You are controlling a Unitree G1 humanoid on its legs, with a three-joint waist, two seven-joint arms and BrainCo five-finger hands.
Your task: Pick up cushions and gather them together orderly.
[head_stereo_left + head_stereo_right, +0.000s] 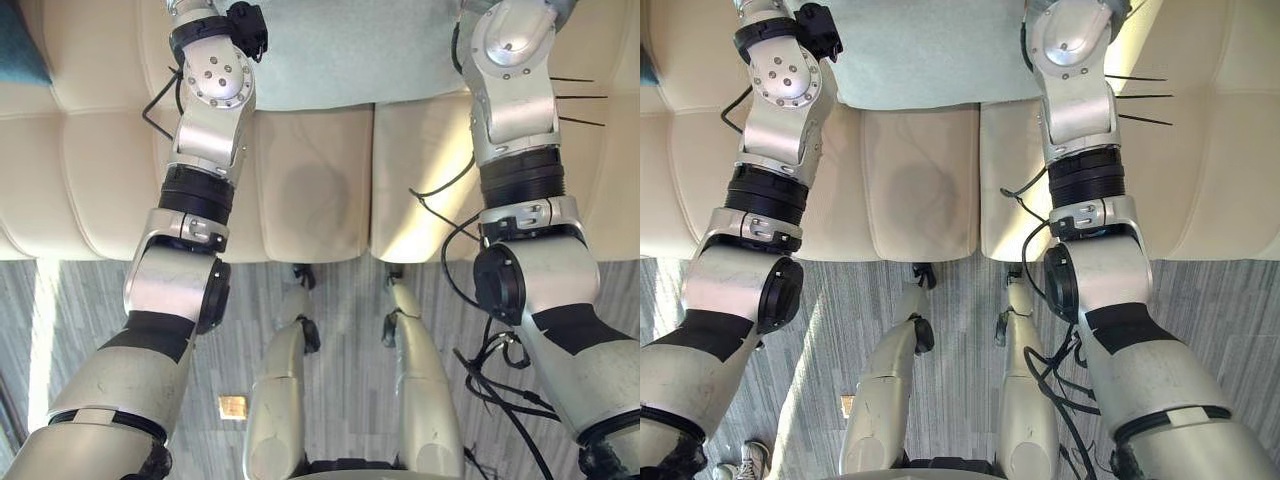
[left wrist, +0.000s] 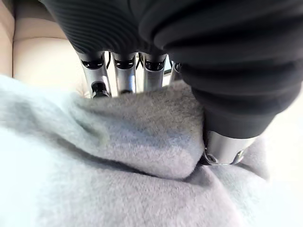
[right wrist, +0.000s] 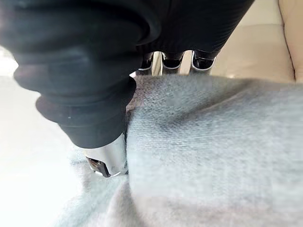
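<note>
Left hand (image 2: 226, 147), right hand (image 3: 106, 158) pinching grey cushion (image 1: 340, 50) edges, top centre; 2 grips probably holding it level for orderly placing.

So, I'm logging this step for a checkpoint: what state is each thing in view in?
Pale grey fleecy cushion: gripped at both sides, over the cream sofa.
Left hand: shut on the cushion, thumb pressed into its fabric.
Right hand: shut on the cushion, the same way.
Dark teal cushion: lying on the sofa, untouched.
</note>
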